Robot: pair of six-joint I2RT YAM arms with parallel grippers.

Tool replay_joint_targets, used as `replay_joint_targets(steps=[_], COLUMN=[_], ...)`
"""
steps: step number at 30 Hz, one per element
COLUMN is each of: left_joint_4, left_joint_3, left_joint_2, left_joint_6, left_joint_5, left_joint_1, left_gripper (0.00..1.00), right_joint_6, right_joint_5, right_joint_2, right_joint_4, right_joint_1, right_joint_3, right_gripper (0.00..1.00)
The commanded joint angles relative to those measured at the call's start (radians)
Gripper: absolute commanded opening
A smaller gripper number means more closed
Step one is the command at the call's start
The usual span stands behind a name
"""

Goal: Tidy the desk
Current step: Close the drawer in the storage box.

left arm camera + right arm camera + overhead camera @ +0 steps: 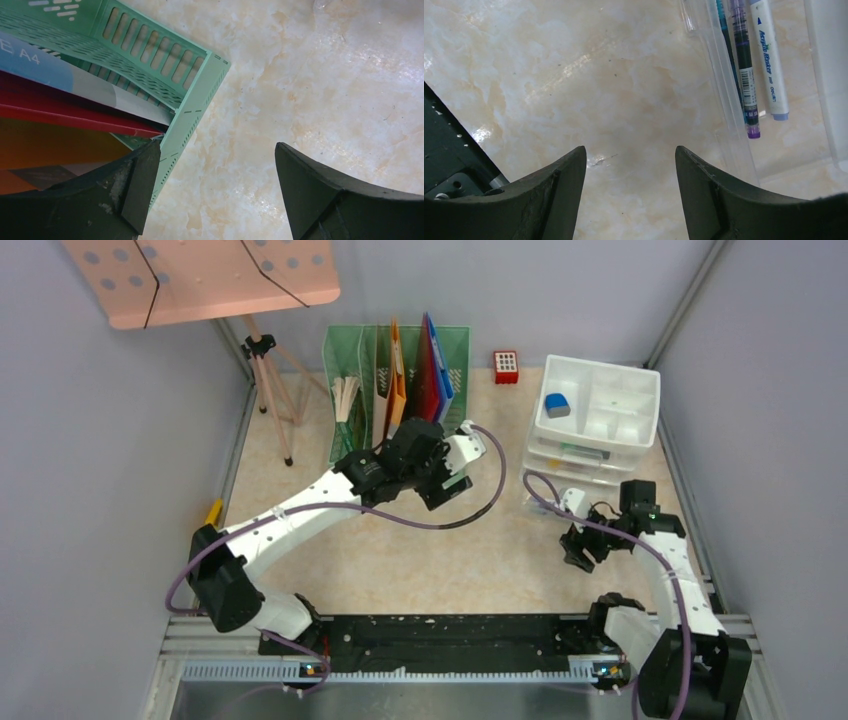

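Worktop (400, 570) spans the bay between the grey walls, with the green file rack (192, 107) at its 12 o'clock and the white drawer unit (595, 410) at 2. The left gripper (215, 155) hangs with jaws spread and empty, one finger just beside the rack's corner. A sideways drift could shove the rack or snag the red folder (75, 117). The right gripper (630, 155), jaws apart over bare surface, sits near the clear tray (724, 95) of pens (744, 65). A careless sweep toward 12 o'clock could knock it.
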Motion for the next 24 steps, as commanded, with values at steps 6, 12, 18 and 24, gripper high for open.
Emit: replay_joint_targets(steps=[6,12,18,24], left_joint_4=[0.02,0.023,0.01,0.013], left_joint_3=[-0.024,-0.053,-0.06,-0.058], left_joint_2=[-0.09,-0.16,-0.201,-0.243], left_joint_6=[-0.01,-0.002,0.005,0.009], left_joint_5=[-0.022,-0.047,-0.066,-0.09], left_joint_1=[0.041,0.071,0.083,0.097], left_gripper=[0.91,0.92,0.93,0.94], right_joint_6=[-0.038,-0.065,-0.092,-0.099], right_joint_5=[0.062,0.126,0.216,0.274], right_joint_2=[-0.001,-0.017,-0.03,0.025], right_joint_4=[0.036,0.029,0.023,0.057], right_joint_1=[0.016,0.016,0.016,0.016], right_joint_3=[-0.012,-0.02,-0.032,-0.039], right_gripper=[0.65,0.65,0.65,0.65])
